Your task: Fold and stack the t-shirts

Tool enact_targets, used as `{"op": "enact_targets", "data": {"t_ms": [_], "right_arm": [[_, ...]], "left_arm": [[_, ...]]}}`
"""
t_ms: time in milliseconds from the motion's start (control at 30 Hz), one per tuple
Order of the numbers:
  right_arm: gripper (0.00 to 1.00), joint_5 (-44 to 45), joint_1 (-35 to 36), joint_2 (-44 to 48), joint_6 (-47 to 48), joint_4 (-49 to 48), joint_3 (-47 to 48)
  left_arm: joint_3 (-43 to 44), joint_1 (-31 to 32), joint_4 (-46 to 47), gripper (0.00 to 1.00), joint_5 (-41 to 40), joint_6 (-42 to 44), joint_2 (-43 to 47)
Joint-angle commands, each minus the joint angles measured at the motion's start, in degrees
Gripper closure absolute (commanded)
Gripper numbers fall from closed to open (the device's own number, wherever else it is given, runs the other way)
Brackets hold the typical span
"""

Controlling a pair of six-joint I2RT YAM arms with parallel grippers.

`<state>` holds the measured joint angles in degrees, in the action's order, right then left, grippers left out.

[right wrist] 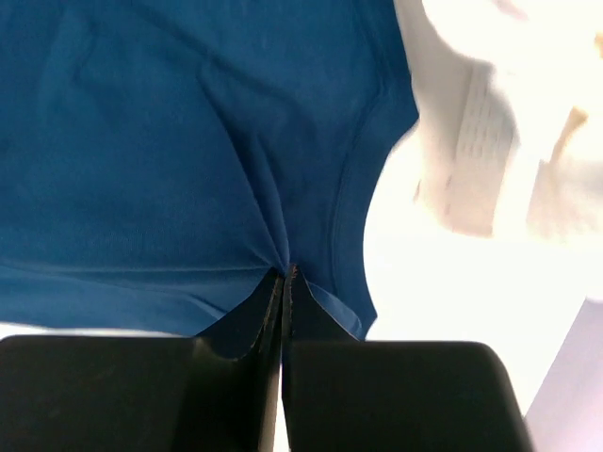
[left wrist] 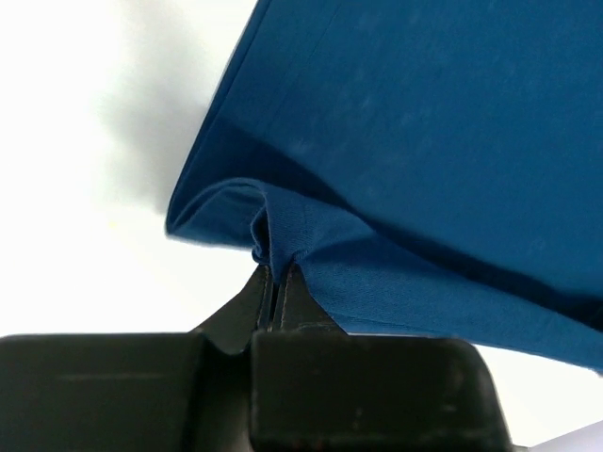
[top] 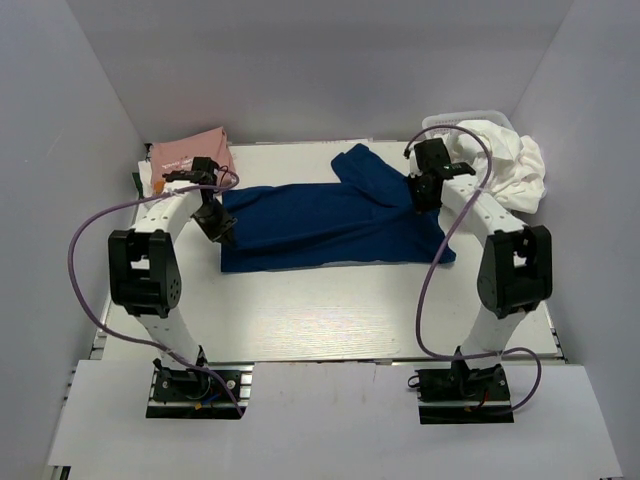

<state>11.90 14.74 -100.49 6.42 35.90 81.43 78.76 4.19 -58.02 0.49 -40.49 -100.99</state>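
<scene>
The navy blue t-shirt (top: 330,222) lies spread across the middle of the table, one sleeve pointing to the back. My left gripper (top: 222,228) is shut on its left edge; in the left wrist view the cloth (left wrist: 424,132) bunches into the closed tips (left wrist: 275,268). My right gripper (top: 424,192) is shut on its right side near the neckline; the right wrist view shows cloth (right wrist: 170,151) pinched at the tips (right wrist: 285,275). A folded pink t-shirt (top: 190,155) lies at the back left. White t-shirts (top: 510,165) are heaped at the back right.
The white mesh basket (top: 455,122) stands at the back right under the white heap, also blurred in the right wrist view (right wrist: 490,122). Grey walls enclose the white table (top: 320,320) on three sides. Purple cables loop beside both arms.
</scene>
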Motion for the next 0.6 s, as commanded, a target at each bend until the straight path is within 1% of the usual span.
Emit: {"op": "enact_targets", "data": {"t_ms": [0,33,67,100,133,167,200,233,267,333,367,400,467,533,567], "right_arm": [[1.00,0.8,-0.5,-5.1,0.8,0.8,5.7],[1.00,0.8,-0.9,-6.0,0.8,0.8,6.6],[0.98,1.2,-1.0,-7.7,0.6,0.9,7.8],[0.93,1.5,-1.1,-9.4,0.4,1.2,8.5],[0.75,2.2,-1.4,-11.1,-0.8,2.2,9.2],[0.64,3.1,-1.5,-11.8,-1.2,3.5,11.2],[0.58,4.4,-1.6,-13.4,-1.6,4.1,11.8],[0.50,4.9,-1.9,-13.6,-3.1,5.3,13.0],[0.46,5.1,-1.6,-13.2,-3.3,5.8,13.0],[0.37,4.2,-1.6,-10.2,-4.0,5.1,12.4],[0.23,3.7,-1.4,-8.9,-4.0,4.0,10.4],[0.17,1.2,-1.4,-5.3,-4.3,3.5,9.6],[0.10,-1.2,-1.1,-2.9,-5.4,1.5,5.5],[0.10,-5.6,-1.0,1.0,-6.1,0.0,2.2],[0.10,-7.5,-0.9,2.6,-6.1,-1.3,1.0]], "left_arm": [[4.3,-1.1,2.6,1.00,0.0,-0.5,-4.6],[6.3,-1.1,2.6,1.00,0.0,-1.0,-6.0],[7.3,-1.1,2.6,1.00,-0.5,-1.0,-7.7],[8.3,-1.1,1.8,0.99,-0.5,-1.0,-10.9],[11.2,-1.1,-0.5,0.90,-1.2,-1.0,-12.6],[12.7,-1.1,-1.7,0.62,-1.7,-1.0,-14.1],[15.1,-1.1,-2.9,0.47,-2.5,-1.0,-16.1],[16.1,-1.1,-4.5,0.24,-3.0,-1.0,-16.2],[16.6,-1.1,-4.6,0.15,-3.6,-1.0,-16.2],[17.2,-1.1,-5.2,0.03,-5.2,-0.4,-14.5],[17.2,-1.1,-5.2,0.00,-5.2,-0.4,-13.5],[17.2,-0.4,-5.2,0.00,-6.7,-0.4,-12.4],[16.6,0.1,-4.7,0.00,-5.7,0.2,-9.5],[14.4,0.1,-3.6,0.00,-2.4,0.9,-7.7],[13.2,0.1,-1.4,0.00,0.1,1.5,-6.7]]}}
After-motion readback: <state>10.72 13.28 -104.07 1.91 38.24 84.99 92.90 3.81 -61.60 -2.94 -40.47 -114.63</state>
